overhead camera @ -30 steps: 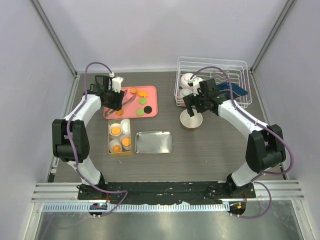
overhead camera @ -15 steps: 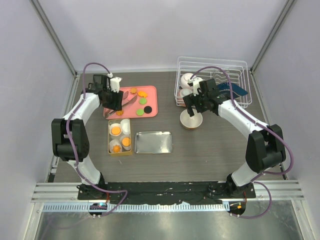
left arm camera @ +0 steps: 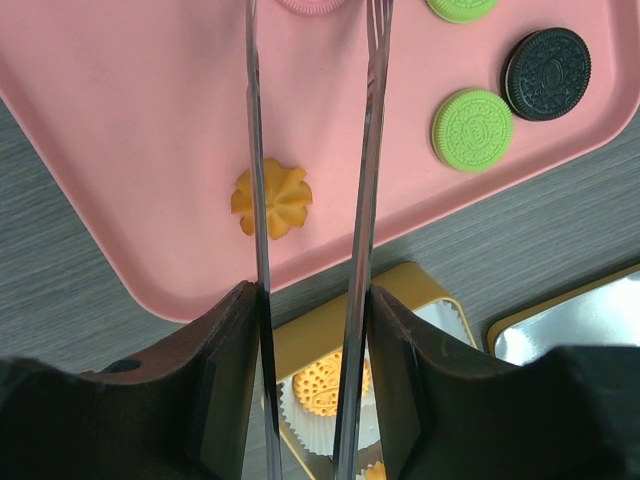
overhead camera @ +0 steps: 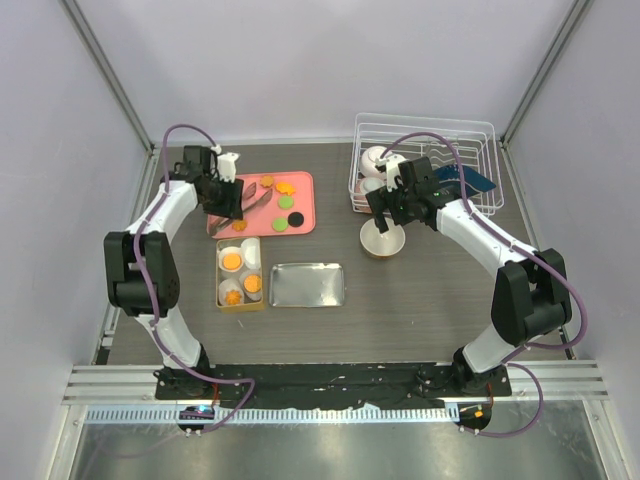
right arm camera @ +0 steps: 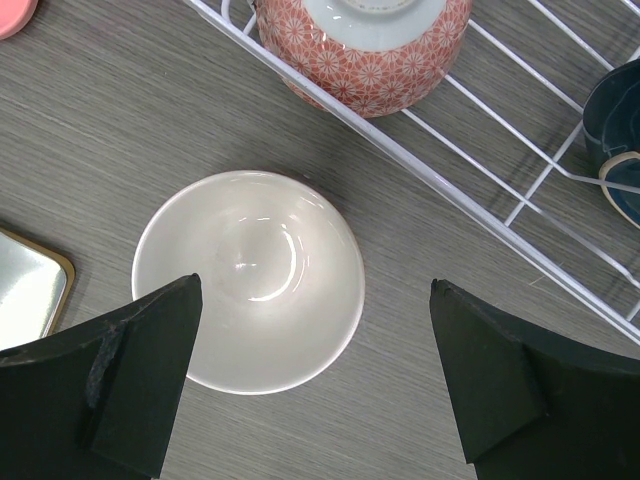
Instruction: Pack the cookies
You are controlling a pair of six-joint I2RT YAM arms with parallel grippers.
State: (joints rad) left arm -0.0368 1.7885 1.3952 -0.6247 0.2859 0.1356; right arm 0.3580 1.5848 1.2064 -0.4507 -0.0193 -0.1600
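My left gripper (overhead camera: pixel 228 196) is shut on metal tongs (left arm camera: pixel 370 190), whose two blades stand apart over the pink tray (left arm camera: pixel 140 140). An orange flower cookie (left arm camera: pixel 283 200) lies by the left blade. Two green cookies (left arm camera: pixel 472 130), a black cookie (left arm camera: pixel 547 73) and a pink one (left arm camera: pixel 310 5) lie on the tray too. The yellow box (overhead camera: pixel 219 275) holds paper cups with orange cookies (left arm camera: pixel 315 385). My right gripper (right arm camera: pixel 310 380) is open and empty above a white bowl (right arm camera: pixel 250 280).
A shiny metal lid (overhead camera: pixel 308 285) lies right of the yellow box. A white wire rack (overhead camera: pixel 430 160) at the back right holds a red patterned bowl (right arm camera: pixel 365 50) and a blue cup (right arm camera: pixel 615 140). The white bowl (overhead camera: pixel 383 242) stands just in front of the rack.
My left gripper with the tongs has shifted slightly left and back over the tray. The right arm has not moved.
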